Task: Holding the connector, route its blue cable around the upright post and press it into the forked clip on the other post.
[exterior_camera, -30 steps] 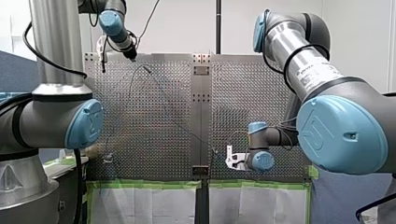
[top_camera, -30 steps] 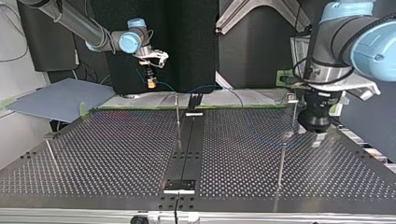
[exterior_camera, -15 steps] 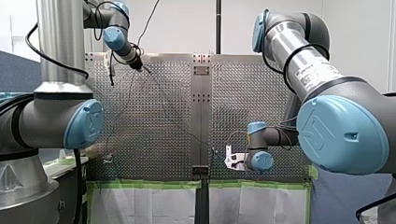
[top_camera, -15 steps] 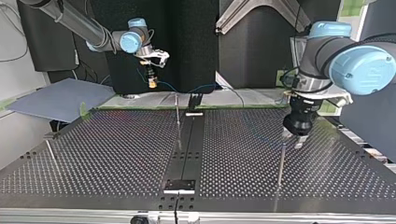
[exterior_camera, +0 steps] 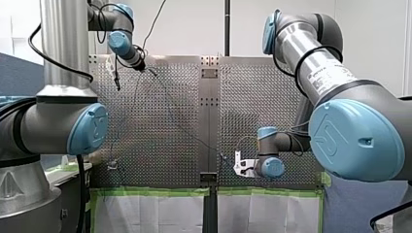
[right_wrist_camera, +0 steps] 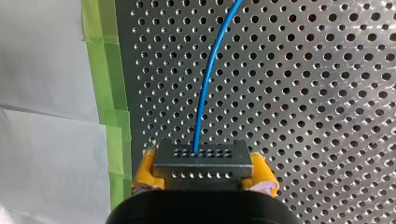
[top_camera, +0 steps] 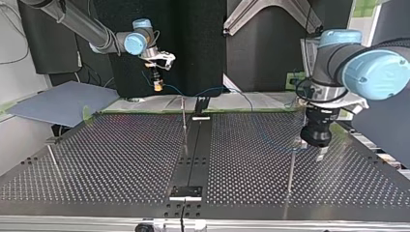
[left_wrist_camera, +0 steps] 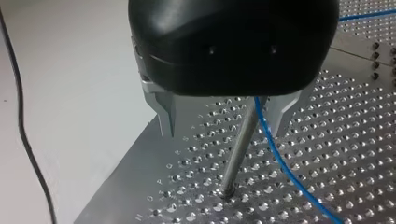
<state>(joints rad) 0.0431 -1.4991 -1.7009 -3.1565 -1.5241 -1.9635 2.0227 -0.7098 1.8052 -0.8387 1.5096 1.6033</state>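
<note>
While my right claw (exterior_camera: 239,166) hangs low near the front view's lower edge, my left claw (exterior_camera: 138,64) reaches to the far edge of the perforated bench (exterior_camera: 160,121). The two are well apart, and neither claw's fingers can be read here.

Top view: at the view's left the right claw, raised above the bench, carries the connector (top_camera: 156,86). From it the blue cable (top_camera: 212,90) runs toward the left claw, poised over an upright post (top_camera: 291,169).

Left wrist view: the metal fingers (left_wrist_camera: 167,116) stand wide apart and grip nothing. Post and cable both pass between them, the cable just beside the post. The claw body hides the post's top, so whether it bears the forked clip cannot be told.

Right wrist view: this view shows the yellow pads (right_wrist_camera: 145,173) clamped on the connector, with the cable leaving its face.

Judged step: seating the cable at this post. The next move likely calls for guiding the cable against the post without the fingers striking it.
</note>
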